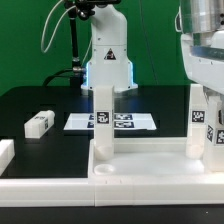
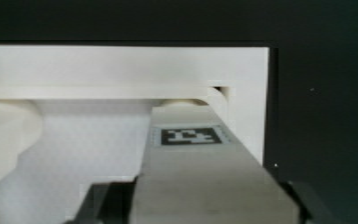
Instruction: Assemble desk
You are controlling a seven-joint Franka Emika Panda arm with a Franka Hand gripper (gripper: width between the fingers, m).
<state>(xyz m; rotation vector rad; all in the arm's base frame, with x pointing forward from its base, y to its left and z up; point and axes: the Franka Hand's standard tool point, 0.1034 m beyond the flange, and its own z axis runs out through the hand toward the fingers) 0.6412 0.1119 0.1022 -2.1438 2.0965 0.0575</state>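
Right edge of exterior frame: gripper [image 1: 205, 100] gripping leg [image 1: 202, 118], jaws clamped on it, seating it upright into tabletop [image 1: 150, 165] corner socket. 2nd leg [image 1: 103, 120] standing mid-frame; 3rd leg [image 1: 39, 123] lying at left. Next move likely needing twisting to tighten.

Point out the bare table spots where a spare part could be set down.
Bare black table lies behind the loose leg, between it and the marker board. More lies between the marker board and the tabletop. It is crowded at the exterior view's right, where the hand grips an upright leg.
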